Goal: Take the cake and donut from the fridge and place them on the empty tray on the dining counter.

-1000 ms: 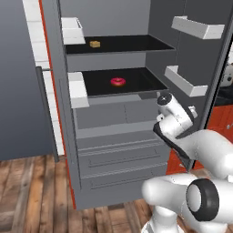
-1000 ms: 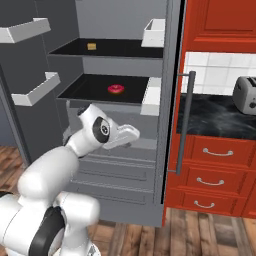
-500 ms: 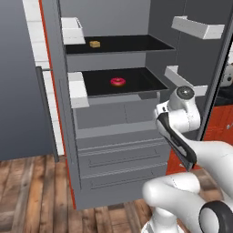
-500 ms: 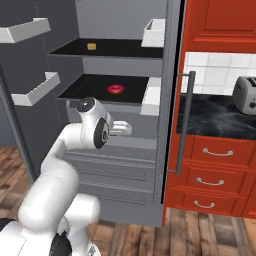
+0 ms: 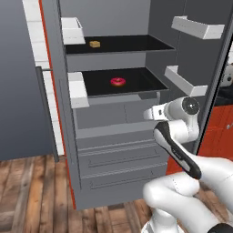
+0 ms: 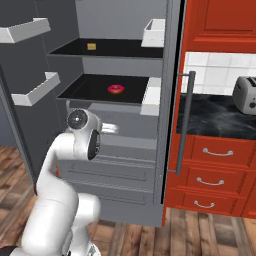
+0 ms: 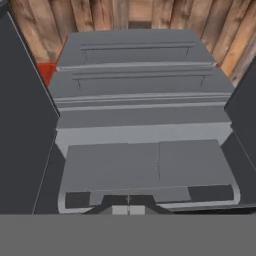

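You are facing the open fridge (image 5: 113,150) with the gripper (image 5: 150,113) closed and empty below the donut (image 5: 118,82) shelf, cake (image 5: 94,44) one shelf higher, so open the jaws before reaching in level.

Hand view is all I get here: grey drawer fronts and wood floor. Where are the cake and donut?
Observer: The donut lies on the lower black shelf of the open fridge, above the drawers you see.
Operator: And the cake?
Observer: The cake sits on the upper shelf, toward its left side in the left base view.
Operator: Where is my gripper against those shelves?
Observer: The gripper is shut, holds nothing, and sits below the donut's shelf, in front of the grey panel under it.
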